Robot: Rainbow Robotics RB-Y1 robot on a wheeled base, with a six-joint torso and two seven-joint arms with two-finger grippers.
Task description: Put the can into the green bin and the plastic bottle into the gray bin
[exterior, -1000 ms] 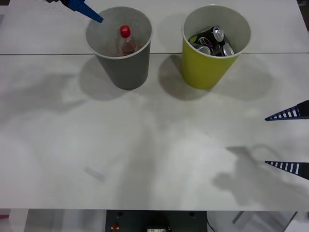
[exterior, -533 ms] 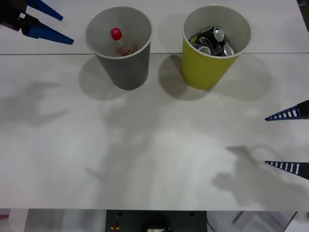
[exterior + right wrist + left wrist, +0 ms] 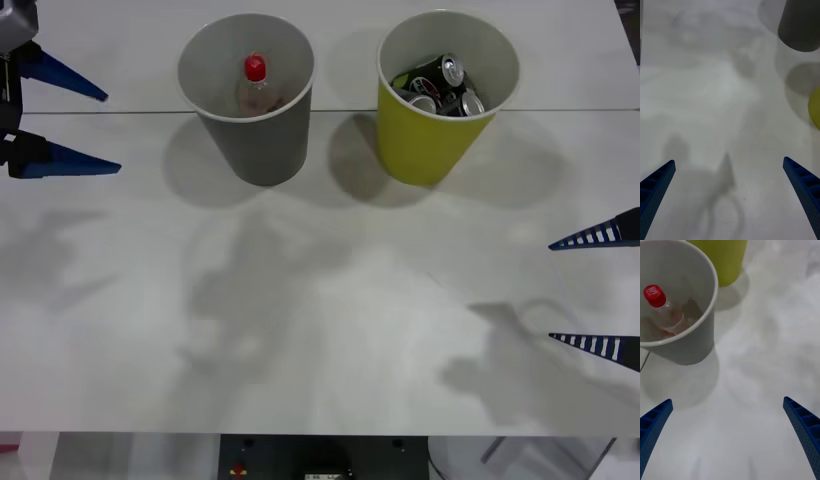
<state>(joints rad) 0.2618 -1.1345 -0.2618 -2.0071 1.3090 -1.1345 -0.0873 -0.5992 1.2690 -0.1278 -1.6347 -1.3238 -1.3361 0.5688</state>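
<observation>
White table [image 3: 320,330]: we see the bottle [image 3: 255,85] in the gray bin [image 3: 250,140]; left gripper [image 3: 85,130] and right gripper [image 3: 590,290] both spread wide, empty.

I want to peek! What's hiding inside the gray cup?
Inside the gray bin stands the plastic bottle, red cap up. The bin's wall covers the bottle's bottom part and most of the floor, so nothing more can be told.

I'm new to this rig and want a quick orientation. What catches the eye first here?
Two big bins at the table's far side: the gray bin holding the plastic bottle, and the green bin beside it holding dark cans. The open left gripper and right gripper flank the table.
</observation>
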